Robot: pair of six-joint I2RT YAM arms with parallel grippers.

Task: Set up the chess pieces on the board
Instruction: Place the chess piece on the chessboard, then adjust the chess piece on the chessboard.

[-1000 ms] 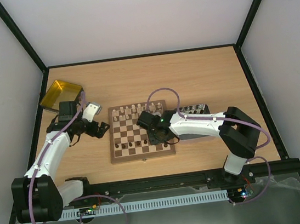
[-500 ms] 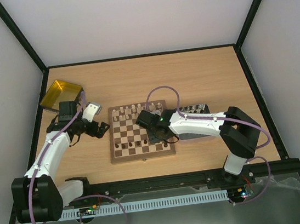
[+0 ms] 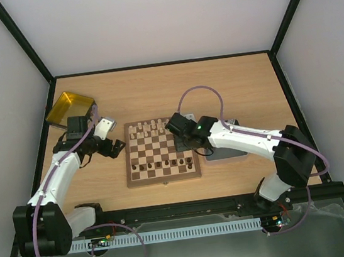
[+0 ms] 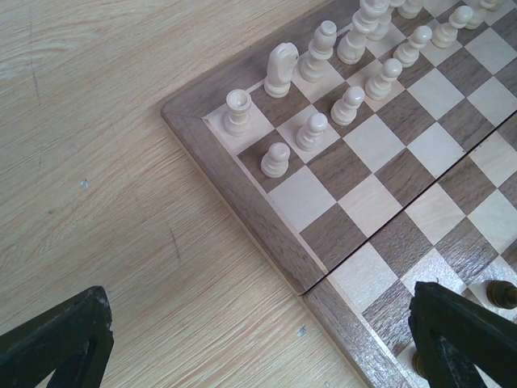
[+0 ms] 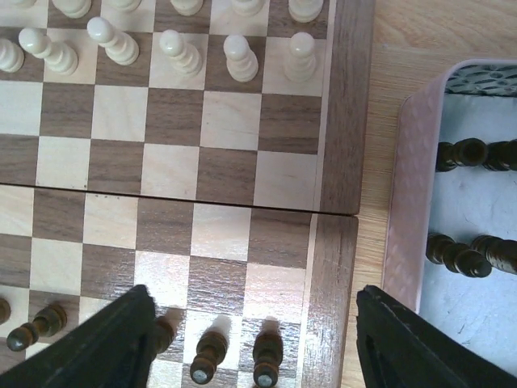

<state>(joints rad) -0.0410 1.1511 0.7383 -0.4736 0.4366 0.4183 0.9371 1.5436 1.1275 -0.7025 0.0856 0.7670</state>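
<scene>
Top view high, looks down, board (image 3: 166, 179) mid-frame; wrist views close, steep (its opposite side edges).

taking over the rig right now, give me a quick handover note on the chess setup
Left hand: open, empty, over the table at the left edge of the square wooden chessboard.
Right hand: open, empty, above the board's right edge.
Done: pale cream wooden pieces stand along the far rows; several dark brown wooden pieces stand in a near row.
Left: more dark pieces lie in the pink plastic tray just right of the board; they need moving onto the near side.
</scene>
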